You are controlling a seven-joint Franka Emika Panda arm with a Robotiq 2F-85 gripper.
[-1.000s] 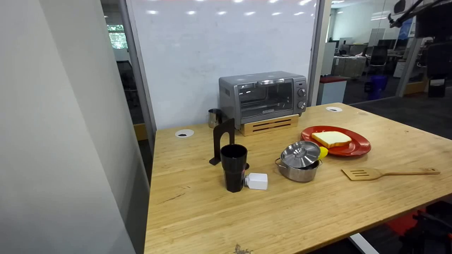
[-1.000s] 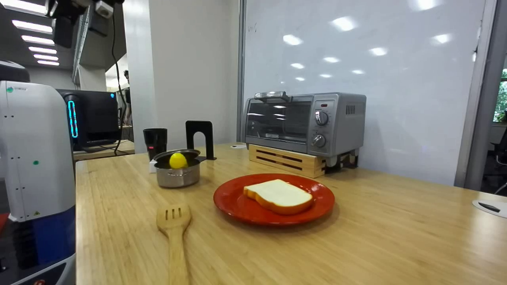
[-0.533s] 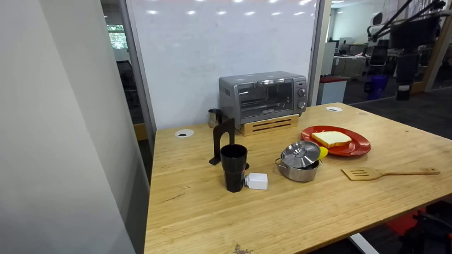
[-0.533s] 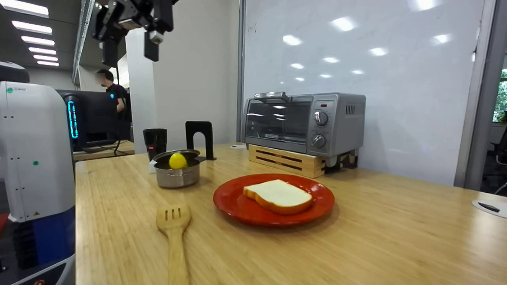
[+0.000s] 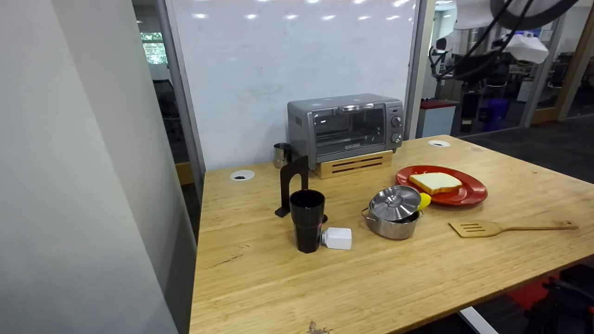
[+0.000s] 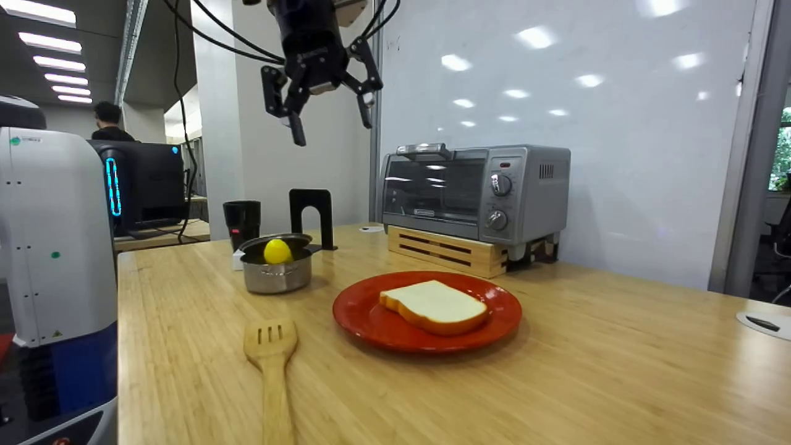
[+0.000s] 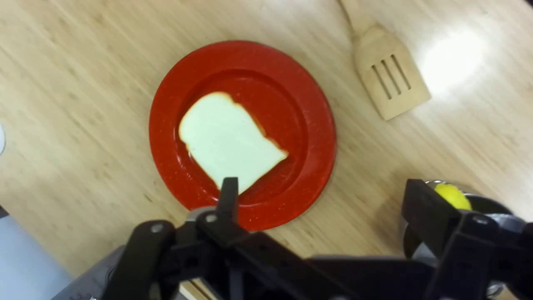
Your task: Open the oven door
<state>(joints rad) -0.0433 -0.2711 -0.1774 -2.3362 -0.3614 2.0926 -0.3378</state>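
Observation:
The oven door (image 5: 350, 130) is the dark glass front of the silver toaster oven (image 5: 299, 132). It is shut, and its silver handle bar (image 5: 355, 108) runs along the top edge. The door (image 6: 432, 193) and handle (image 6: 423, 150) also show in an exterior view. My gripper (image 6: 332, 122) is open and empty, high above the table, apart from the oven. In the wrist view my gripper's fingers (image 7: 322, 187) are wide apart above the table between the plate and pot. Only a grey corner of the oven (image 7: 89, 281) shows there; the door is hidden.
A red plate (image 6: 364, 324) with a bread slice (image 6: 435, 306) lies before the oven. A metal pot (image 6: 278, 278) with tilted lid and yellow ball, a wooden spatula (image 6: 272, 346), black cup (image 5: 307, 227), white bottle (image 5: 338, 238) and black bookend (image 5: 285, 185) stand or lie nearby.
My arm has swung in over the table, toward the oven's side. The gripper has come fully into an exterior view from its upper left corner. The oven door has not moved.

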